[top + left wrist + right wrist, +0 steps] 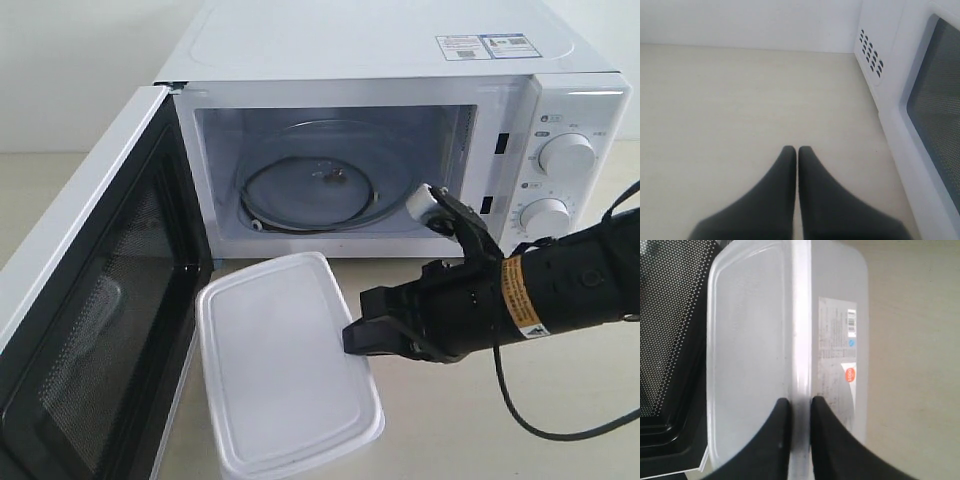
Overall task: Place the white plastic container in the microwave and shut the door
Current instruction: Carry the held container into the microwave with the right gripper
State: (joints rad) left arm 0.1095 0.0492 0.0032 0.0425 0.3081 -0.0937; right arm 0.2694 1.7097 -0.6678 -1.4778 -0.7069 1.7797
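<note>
White plastic container [285, 370] is lying lid-up toward the near edge of the tabletop [440, 440], directly in front of the open cavity of the microwave [400, 50], which is standing along the far edge. The door [90, 330] is hanging fully open on the left, its mesh-lined inner face just beside the container's left side. The right gripper [352, 338] is reaching in from the right edge and is pinching the container's rim on its long right side. In the right wrist view its fingers [777, 435] are showing narrowly set, one over the lid and one against the labelled wall, with the rim ridge between them. Whether the container is resting on the tabletop or already lifting clear cannot be told. The left gripper [797, 152] is hovering over bare tabletop toward the left edge, on the outer side of the door, its jaws pressed together on nothing. Judgement: the grasp step is in hand and loading is not yet done. The next move is calling for a level lift, then a forward carry over the cavity sill onto the glass turntable [310, 185], while keeping clear of the door. A one-sided rim pinch is risking tilt or slip. Closing is falling to the left arm, already standing behind the door.
</note>
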